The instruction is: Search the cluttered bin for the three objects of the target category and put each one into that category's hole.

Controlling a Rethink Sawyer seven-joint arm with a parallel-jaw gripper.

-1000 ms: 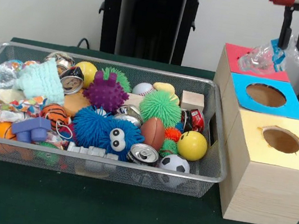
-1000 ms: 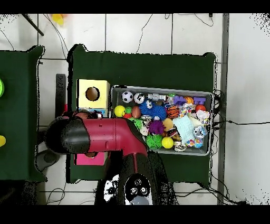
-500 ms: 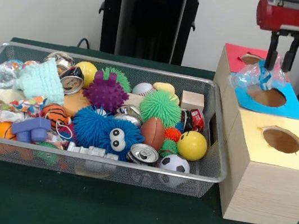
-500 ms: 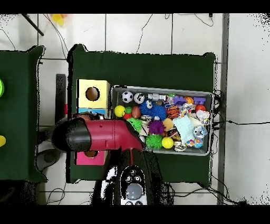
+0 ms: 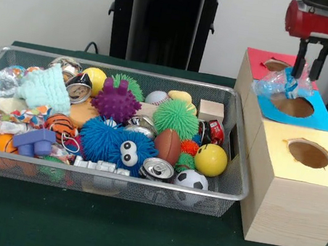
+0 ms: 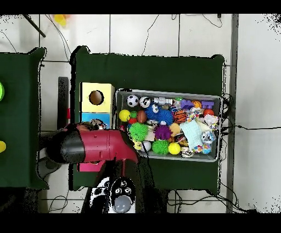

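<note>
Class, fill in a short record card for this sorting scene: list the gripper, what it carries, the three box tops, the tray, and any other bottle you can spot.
gripper: above the boxes, fingers around a bottle
held bottle: crumpled clear plastic, blue-and-white label, at the boundary of the red and blue tops
red hole: farthest box top, open
blue hole: middle box top
yellow hole: nearest box top
bin: wire mesh, crowded with toys, balls and cans
second bottle: at the bin's far left corner
</note>
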